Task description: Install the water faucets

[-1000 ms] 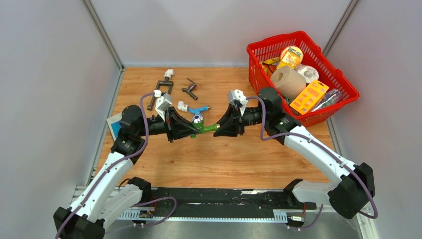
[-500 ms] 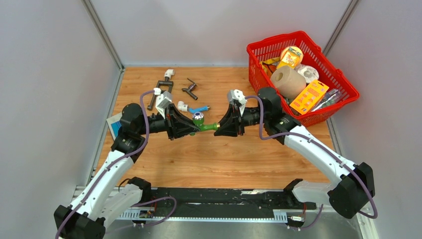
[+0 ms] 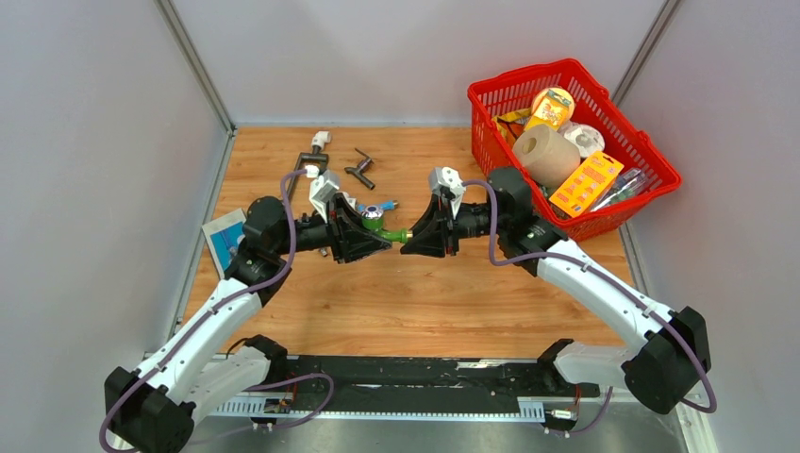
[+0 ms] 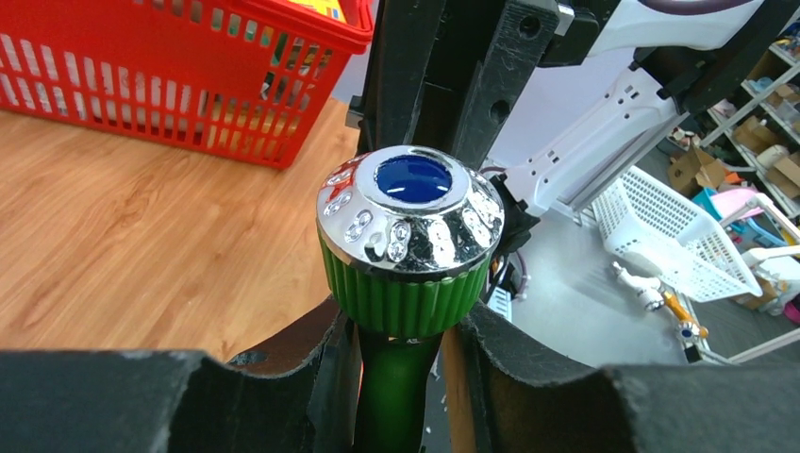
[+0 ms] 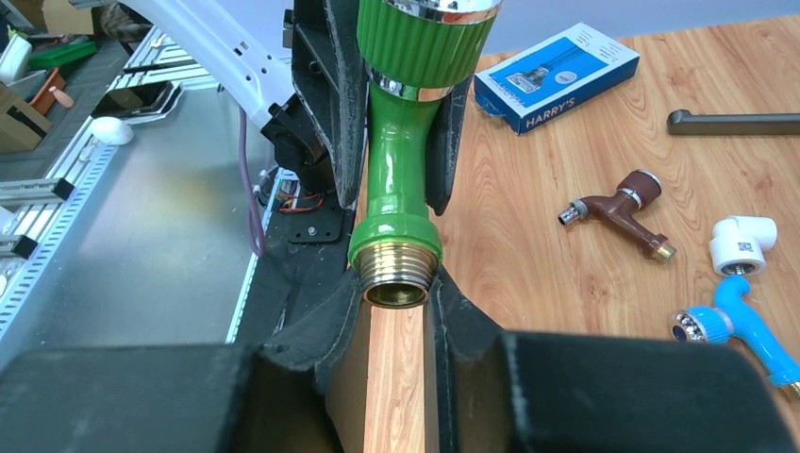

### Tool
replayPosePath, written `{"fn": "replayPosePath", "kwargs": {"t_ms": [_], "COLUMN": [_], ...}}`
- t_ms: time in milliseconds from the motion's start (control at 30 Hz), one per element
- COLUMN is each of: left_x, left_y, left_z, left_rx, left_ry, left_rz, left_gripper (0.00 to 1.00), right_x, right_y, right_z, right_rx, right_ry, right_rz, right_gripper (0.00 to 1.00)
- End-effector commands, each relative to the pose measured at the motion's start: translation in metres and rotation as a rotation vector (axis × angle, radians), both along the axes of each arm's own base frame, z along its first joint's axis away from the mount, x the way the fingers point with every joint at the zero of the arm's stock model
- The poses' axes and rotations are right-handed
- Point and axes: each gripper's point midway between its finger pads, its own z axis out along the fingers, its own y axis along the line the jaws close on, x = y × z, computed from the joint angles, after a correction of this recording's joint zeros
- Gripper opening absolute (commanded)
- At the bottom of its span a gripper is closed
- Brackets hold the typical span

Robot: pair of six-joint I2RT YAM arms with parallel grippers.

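Top view: green faucet (image 3: 395, 235) held off the worktop (image 3: 425, 302). Left tool (image 3: 385, 243) part open around its stem from 9 o'clock, right tool (image 3: 409, 243) clenched on its brass thread from 3 o'clock.

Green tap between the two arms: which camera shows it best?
The right wrist view: the green tap fills the middle, seen along its length from ribbed knob to brass threaded end. The left wrist view shows mostly its shiny blue-centred cap and a bit of stem. From the top view it is a tiny green sliver.

Glossy green plastic faucet (image 5: 396, 179), chrome cap (image 4: 410, 222), brass thread (image 5: 394, 276), wood-grain table (image 3: 425, 293)
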Motion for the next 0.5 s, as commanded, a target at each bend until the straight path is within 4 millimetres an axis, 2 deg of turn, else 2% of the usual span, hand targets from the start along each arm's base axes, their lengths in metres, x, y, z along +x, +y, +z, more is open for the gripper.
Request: {"fn": "replayPosePath", "kwargs": {"t_ms": [0, 333, 400, 433, 467], "left_x": [-0.0065, -0.0057, -0.006, -0.0065, -0.0068], "left_y": [-0.0048, -0.0048, -0.0048, -0.0047, -0.0045], "left_z": [0.0194, 0.0248, 0.024, 0.0239, 0.0239], "left_rx": [-0.068, -0.101, -0.101, -0.101, -0.102], "left_ry": [-0.055, -0.054, -0.053, -0.056, -0.057], "left_rz": [-0.026, -0.02, -0.022, -0.023, -0.023], "left_gripper": [0.41, 0.42, 0.32, 0.2, 0.13], "right_x": [0.0074, 0.0048, 0.0053, 0.0059, 0.0064], "right_y": [0.0036, 0.0053, 0.0055, 0.0056, 0.0055], "right_z": [0.0123, 0.0052, 0.004, 0.0046, 0.0037], "right_rx": [0.044, 0.033, 0.031, 0.032, 0.03], "right_ry": [-0.042, -0.035, -0.033, -0.036, -0.035], "right_rz": [-0.035, -0.023, -0.024, -0.027, -0.03], "right_gripper": [0.0, 0.0, 0.0, 0.0, 0.0]}}
